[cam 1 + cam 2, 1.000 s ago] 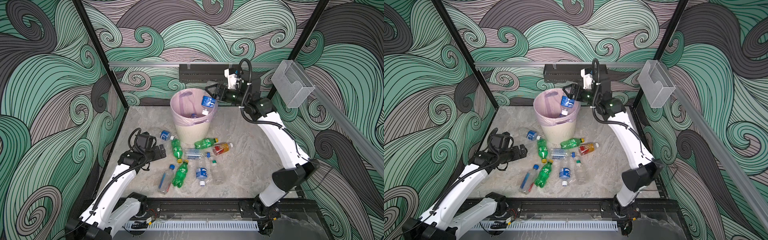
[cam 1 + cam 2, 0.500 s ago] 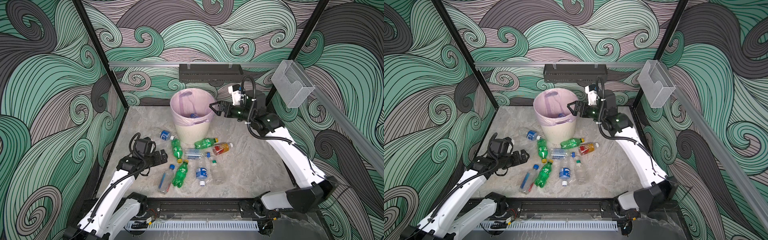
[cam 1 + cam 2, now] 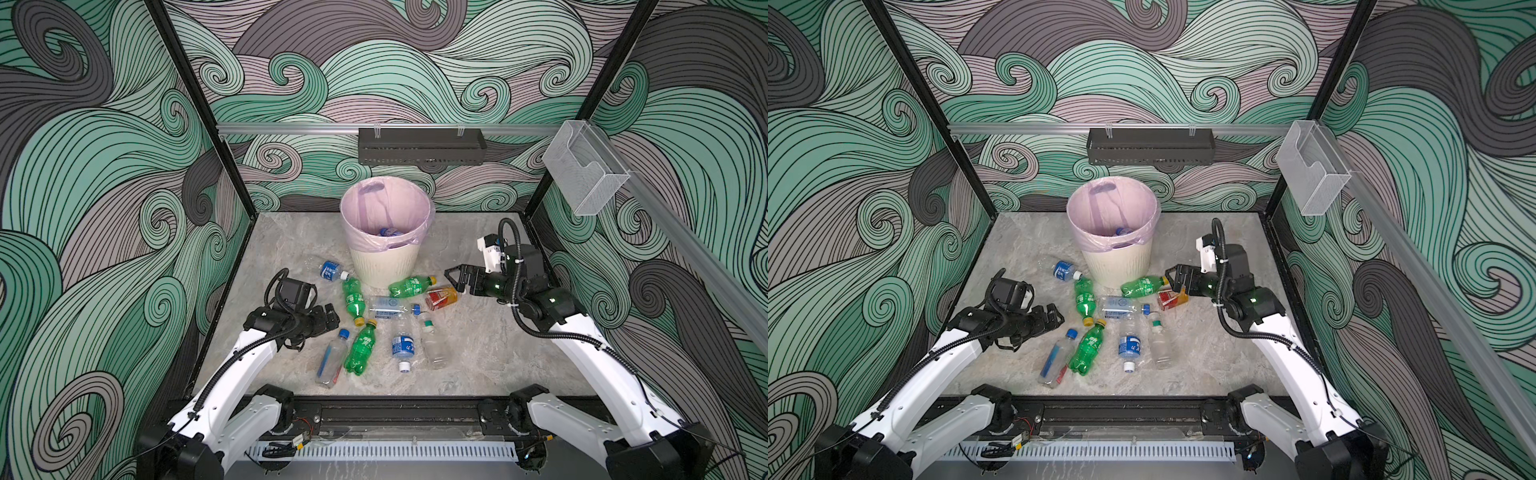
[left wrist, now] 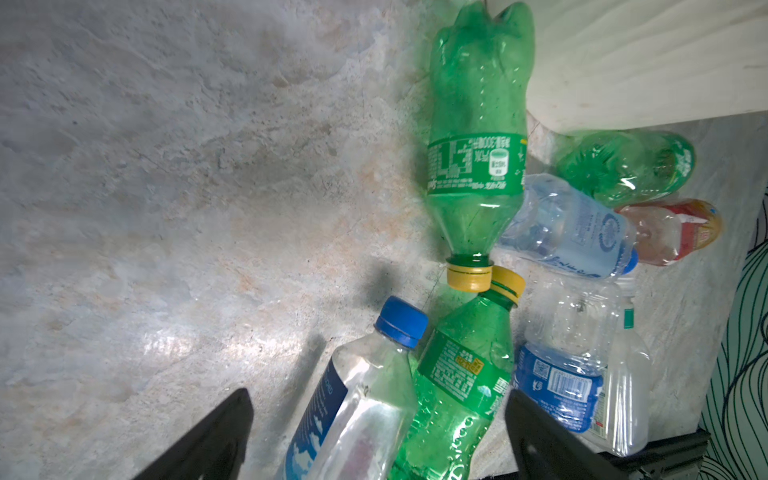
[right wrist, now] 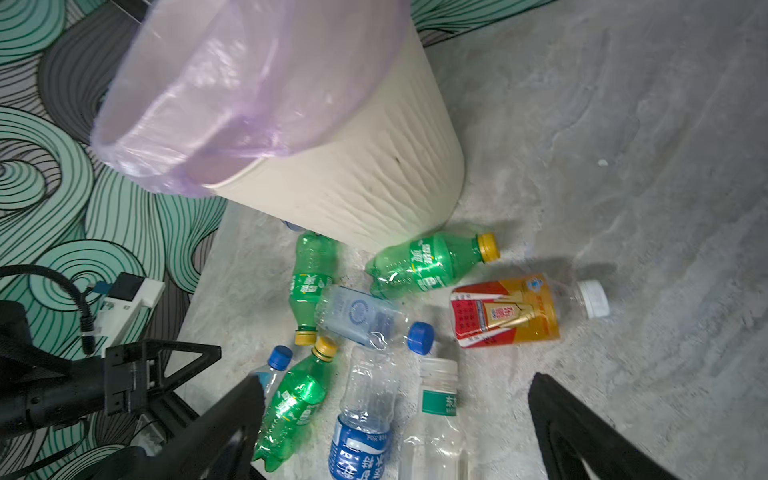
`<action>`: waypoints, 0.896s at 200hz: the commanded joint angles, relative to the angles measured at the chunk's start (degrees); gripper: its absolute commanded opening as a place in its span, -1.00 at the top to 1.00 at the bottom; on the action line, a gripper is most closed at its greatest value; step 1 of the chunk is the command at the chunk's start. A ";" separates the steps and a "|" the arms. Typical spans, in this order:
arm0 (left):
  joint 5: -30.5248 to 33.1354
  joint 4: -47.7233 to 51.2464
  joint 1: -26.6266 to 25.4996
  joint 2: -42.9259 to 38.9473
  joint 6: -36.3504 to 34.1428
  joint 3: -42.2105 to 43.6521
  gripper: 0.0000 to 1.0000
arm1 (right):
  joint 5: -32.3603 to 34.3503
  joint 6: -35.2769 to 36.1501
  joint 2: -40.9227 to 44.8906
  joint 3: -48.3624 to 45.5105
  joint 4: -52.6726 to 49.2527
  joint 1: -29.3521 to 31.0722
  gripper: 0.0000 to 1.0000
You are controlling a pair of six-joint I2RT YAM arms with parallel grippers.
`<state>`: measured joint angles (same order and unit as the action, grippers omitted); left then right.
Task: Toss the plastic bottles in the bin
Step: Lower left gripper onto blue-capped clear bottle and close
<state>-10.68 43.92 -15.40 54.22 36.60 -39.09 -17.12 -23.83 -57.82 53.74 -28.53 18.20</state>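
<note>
Bin is standing upright at the back of the mottled, stone-look bench. It is round and cream with a ribbed wall, and a thin pink liner is crinkling over its rim. A blue-labelled bottle is lying at the bottom inside.

Other bottles are lying flat in a loose cluster just in front of the bin:
- three green bottles with dimpled bases and yellow caps, two meeting cap to cap
- several crumpled clear bottles
- one squarish orange bottle with a red label

Left pincer is hovering just left of the cluster, jaws spread, gripping nothing. Right pincer is hanging just right of the orange bottle, jaws wide apart and empty.
</note>
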 commanded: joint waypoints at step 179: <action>4.17 -3.18 -11.67 3.48 8.40 10.01 -0.79 | 5.60 -4.41 -1.57 -6.15 1.82 -1.40 -0.99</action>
<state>-7.75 42.00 -26.44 56.21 44.10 -30.48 -13.21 -27.00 -58.85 48.27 -27.20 17.23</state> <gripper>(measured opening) 0.900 0.993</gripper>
